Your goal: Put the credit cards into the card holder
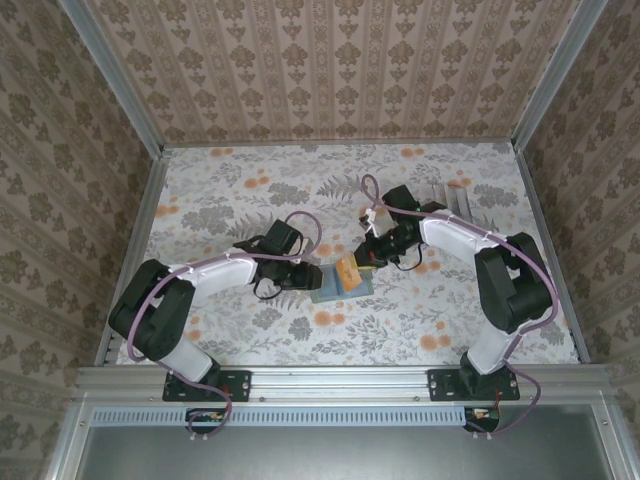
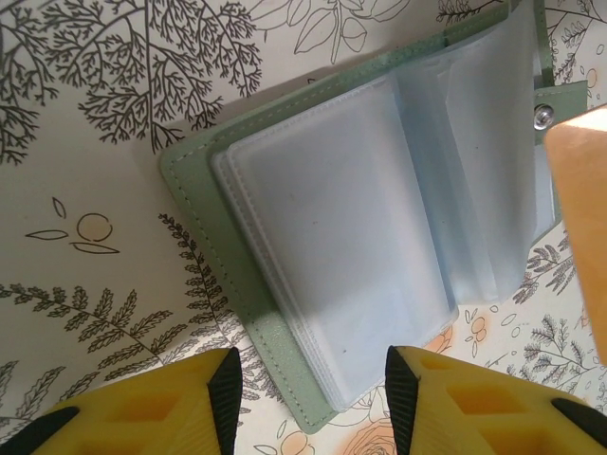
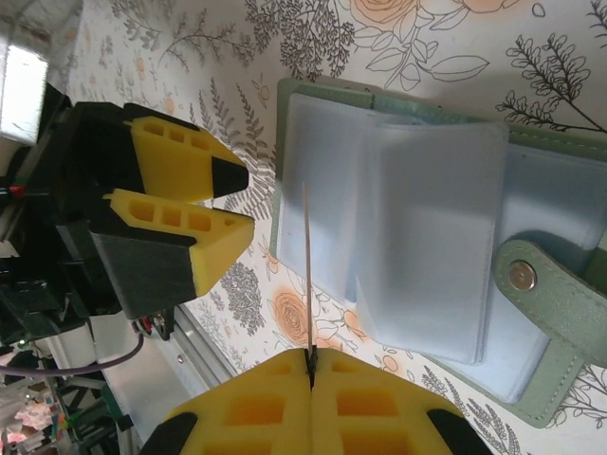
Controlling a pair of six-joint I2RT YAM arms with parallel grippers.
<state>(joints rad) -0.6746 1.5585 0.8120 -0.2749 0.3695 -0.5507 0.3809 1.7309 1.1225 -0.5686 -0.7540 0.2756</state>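
The card holder [image 1: 338, 285] lies open on the table, green cover down, with pale blue clear sleeves [image 2: 360, 237] fanned up. My left gripper [image 2: 313, 403] is open, and its fingers straddle the holder's near corner [image 2: 318, 403] without closing on it. My right gripper [image 3: 310, 355] is shut on one credit card [image 3: 308, 275], seen edge-on and standing over the sleeves of the card holder [image 3: 427, 256]. That card shows an orange-tan face [image 1: 347, 271] from above and at the right edge [image 2: 579, 218] of the left wrist view. The left gripper [image 3: 248, 201] sits just left of the card.
More silver-grey cards [image 1: 452, 197] lie at the back right of the flowered table [image 1: 250, 190]. The holder's strap with its metal snap [image 3: 522, 276] sticks out on the right. Patterned walls and metal rails close in the table.
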